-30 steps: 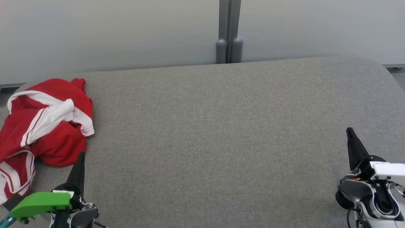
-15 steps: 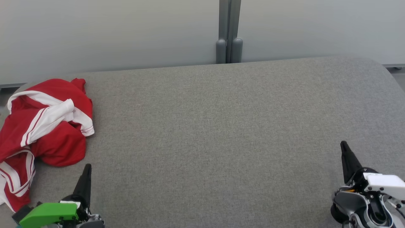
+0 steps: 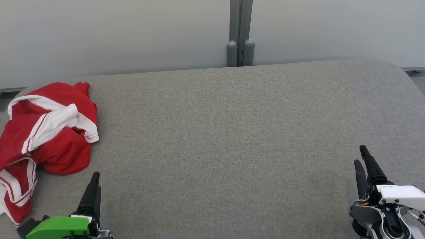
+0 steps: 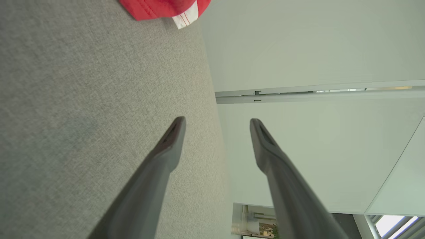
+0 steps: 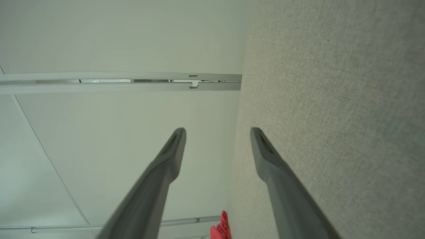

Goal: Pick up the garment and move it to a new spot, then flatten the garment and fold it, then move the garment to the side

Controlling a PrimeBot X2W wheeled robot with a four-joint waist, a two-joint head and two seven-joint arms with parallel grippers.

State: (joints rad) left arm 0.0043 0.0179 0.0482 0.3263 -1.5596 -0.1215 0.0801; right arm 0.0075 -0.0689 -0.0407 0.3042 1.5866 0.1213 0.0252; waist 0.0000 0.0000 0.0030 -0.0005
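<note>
The garment (image 3: 46, 132), red with white stripes, lies crumpled at the far left of the grey table (image 3: 225, 132), partly over its left edge. My left gripper (image 3: 95, 179) stands open near the front left, just right of the garment and apart from it, with nothing between its fingers. In the left wrist view the left gripper (image 4: 217, 120) has its two fingers spread, and a corner of the garment (image 4: 166, 8) shows at the top. My right gripper (image 3: 361, 155) stands open at the front right, empty. In the right wrist view the right gripper (image 5: 218, 131) shows spread fingers, with the garment (image 5: 219, 229) a small red patch at the bottom.
A pale wall (image 3: 132, 33) runs behind the table, with a grey post (image 3: 240, 33) at its middle. The table's far right corner (image 3: 395, 71) is rounded.
Both grippers have opened from shut. Both have come down a little toward the table. The garment has not moved.
</note>
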